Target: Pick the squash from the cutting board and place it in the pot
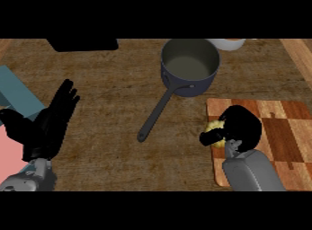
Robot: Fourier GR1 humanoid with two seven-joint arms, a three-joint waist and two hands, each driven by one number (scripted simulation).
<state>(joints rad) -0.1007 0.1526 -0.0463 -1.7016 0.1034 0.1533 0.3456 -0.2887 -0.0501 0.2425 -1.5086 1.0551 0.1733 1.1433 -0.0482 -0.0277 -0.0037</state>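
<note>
The black right hand (241, 126) curls over a small yellow squash (216, 133) at the left edge of the checkered wooden cutting board (284, 134), clamped on it. Far and left of it on the brown table (112, 112) stands the dark long-handled metal pot (189, 67). The left hand (49, 121) rests open at the left, fingers straight.

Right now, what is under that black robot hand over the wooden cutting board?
Something yellow, apparently the squash, peeks out at the left edge of the right robot hand, above the cutting board. The hand covers most of it, so its shape cannot be seen.
</note>
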